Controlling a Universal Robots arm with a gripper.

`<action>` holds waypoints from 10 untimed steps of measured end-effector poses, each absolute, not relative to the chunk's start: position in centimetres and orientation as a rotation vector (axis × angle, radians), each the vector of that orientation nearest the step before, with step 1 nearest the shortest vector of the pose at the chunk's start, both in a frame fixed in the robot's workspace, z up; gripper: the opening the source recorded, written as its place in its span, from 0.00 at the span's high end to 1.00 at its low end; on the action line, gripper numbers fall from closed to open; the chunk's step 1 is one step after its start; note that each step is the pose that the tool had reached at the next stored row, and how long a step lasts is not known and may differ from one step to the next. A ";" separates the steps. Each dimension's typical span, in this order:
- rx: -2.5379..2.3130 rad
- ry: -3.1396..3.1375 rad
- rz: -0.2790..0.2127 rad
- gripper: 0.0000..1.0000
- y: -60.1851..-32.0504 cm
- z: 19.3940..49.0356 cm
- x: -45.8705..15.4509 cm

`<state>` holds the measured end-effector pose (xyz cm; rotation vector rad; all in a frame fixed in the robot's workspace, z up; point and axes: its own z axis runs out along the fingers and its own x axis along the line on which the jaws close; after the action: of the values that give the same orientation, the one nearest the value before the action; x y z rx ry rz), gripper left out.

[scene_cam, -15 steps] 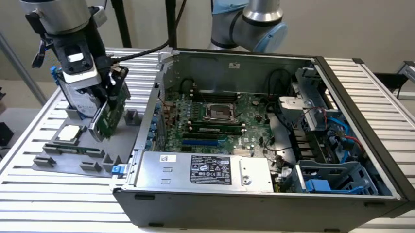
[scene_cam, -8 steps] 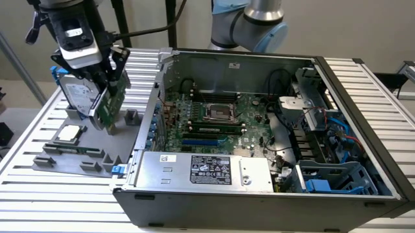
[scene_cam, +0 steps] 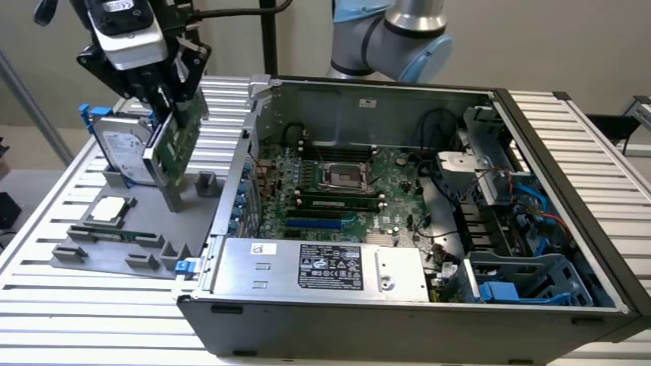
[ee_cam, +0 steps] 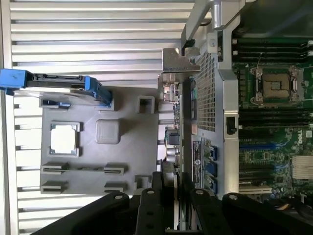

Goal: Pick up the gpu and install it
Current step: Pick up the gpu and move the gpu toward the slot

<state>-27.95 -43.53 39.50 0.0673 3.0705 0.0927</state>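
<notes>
— What have the jaws got?

— They're clamped on the top edge of the gpu (scene_cam: 175, 141). The card hangs from them on edge, a bit tilted, green board facing the exterior view's right.

— Where is that, exactly?

— Over the grey holder (scene_cam: 107, 255) on the worktop (scene_cam: 81, 320), outside the computer case (scene_cam: 407, 328) and near its side wall on the exterior view's left. The card's lower end is just above one of the holder's posts; I can't tell whether they touch.

— And from the wrist?

— The card shows edge-on, running away from the jaws, with its silver bracket (ee_cam: 177, 62) at the far end, beside the case's perforated wall.

— What's next to it?

— A hard drive (scene_cam: 124, 149) in a blue-handled carrier, standing upright in the holder just behind the card. A square processor chip (scene_cam: 110, 209) lies flat on the holder, nearer the front.

— And the case?

— It lies open on its side. The motherboard (scene_cam: 346, 164) sits in the middle with its empty processor socket, and the silver power supply (scene_cam: 315, 267) is along the near wall. The arm (scene_cam: 392, 34) stands behind the case.
</notes>
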 end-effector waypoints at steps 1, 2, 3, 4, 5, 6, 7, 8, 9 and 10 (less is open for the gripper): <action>0.065 3.071 0.094 0.73 -43.6 39.9 -27.7; 0.063 3.071 0.094 0.73 -43.6 40.4 -27.4; 0.061 3.073 0.095 0.73 -43.6 40.9 -27.0; 0.061 3.074 0.095 0.73 -43.6 41.3 -26.7; 0.060 3.076 0.095 0.73 -43.6 41.8 -26.3; 0.060 3.079 0.095 0.73 -43.6 42.2 -25.9; 0.060 3.082 0.095 0.73 -43.6 42.6 -25.5; 0.061 3.086 0.095 0.73 -43.7 42.9 -25.1; 0.061 3.090 0.095 0.73 -43.7 43.1 -24.6; 0.061 3.094 0.095 0.73 -43.7 43.3 -24.2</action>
<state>-24.17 -43.69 43.33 0.0612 3.0937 0.0947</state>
